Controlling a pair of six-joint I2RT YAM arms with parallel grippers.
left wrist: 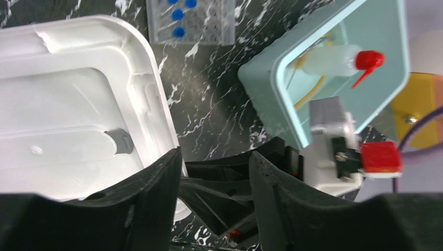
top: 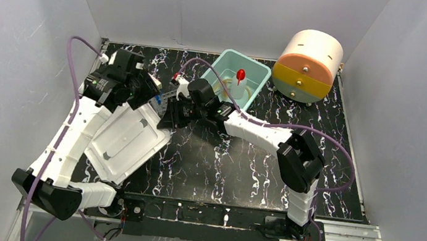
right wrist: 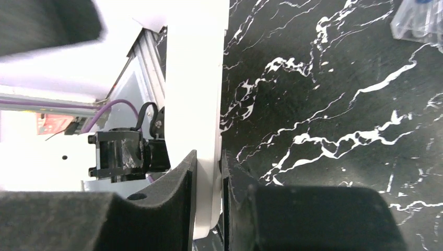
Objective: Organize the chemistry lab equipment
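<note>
On the surface, seen from above: a teal bin stands at the far middle, with the wash bottle upright inside it. A round drawer unit sits just to the right of the bin. A white lid is held above the surface at the near left.
Arms, same view: the left gripper hangs over the far corner of the lid. The right gripper reaches across to the lid's right edge.
Left wrist view, contents: the grey tube rack stands on the surface between lid and bin, carrying thin blue-capped tubes. Tan rubber tubing curls in the bin beside the bottle.
Left wrist view, jaws: they stand apart with no lab item between them.
Right wrist view, jaws: they are pressed together on the lid's upright rim, one on each side.
Right wrist view, rack: a corner of it shows at the upper right, apart from the lid.
Done, by judgement: bottle and tubing are binned, and tubes are racked.
Left, by judgement: the rack is outside the bin and the lid is off. Tongs and the small cap cannot be found in any view.
</note>
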